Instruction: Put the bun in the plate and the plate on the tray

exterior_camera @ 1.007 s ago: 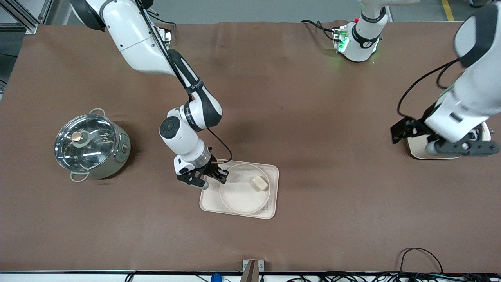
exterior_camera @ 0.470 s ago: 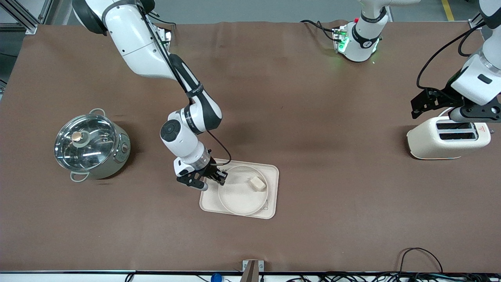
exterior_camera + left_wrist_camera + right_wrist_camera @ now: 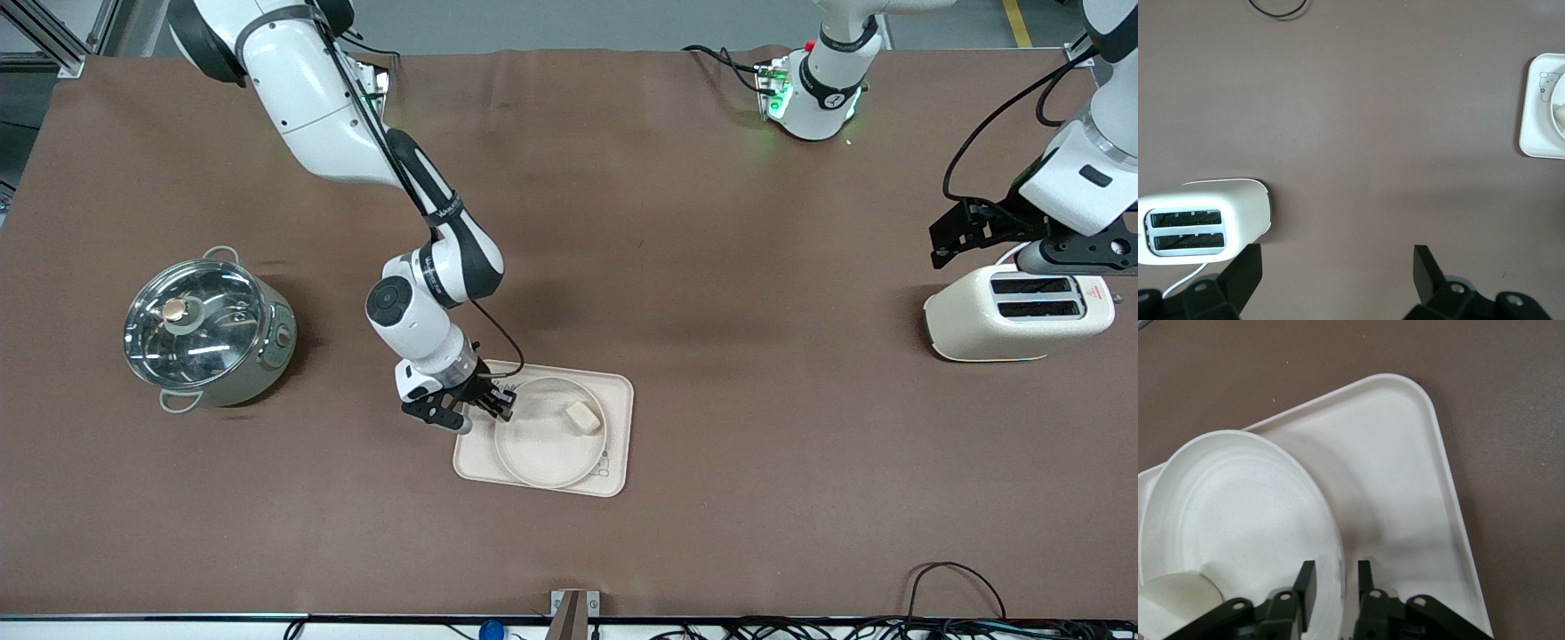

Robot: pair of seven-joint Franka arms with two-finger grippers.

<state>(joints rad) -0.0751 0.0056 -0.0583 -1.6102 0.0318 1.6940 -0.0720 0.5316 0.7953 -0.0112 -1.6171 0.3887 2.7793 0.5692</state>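
Observation:
The plate (image 3: 542, 444) lies on the tray (image 3: 620, 400), near the middle of the table toward the front camera. The bun (image 3: 582, 417) sits in the plate, on the side toward the left arm's end. My right gripper (image 3: 498, 407) is low at the plate's rim on the side toward the right arm's end. In the right wrist view its fingers (image 3: 1305, 583) straddle the plate's (image 3: 1238, 513) rim with a small gap on each side, over the tray (image 3: 1391, 467); the bun (image 3: 1171, 607) shows at the edge. My left gripper (image 3: 1013, 249) is open and empty over the toaster.
A cream toaster (image 3: 1013, 316) stands at the left arm's end of the table, also in the left wrist view (image 3: 1205, 213). A steel pot with a glass lid (image 3: 206, 331) stands at the right arm's end. Cables run along the table's front edge.
The left arm rose and swung off the toaster, which now shows fully. The plate settled slightly lower on the tray, and the right gripper shifted a little at its rim.

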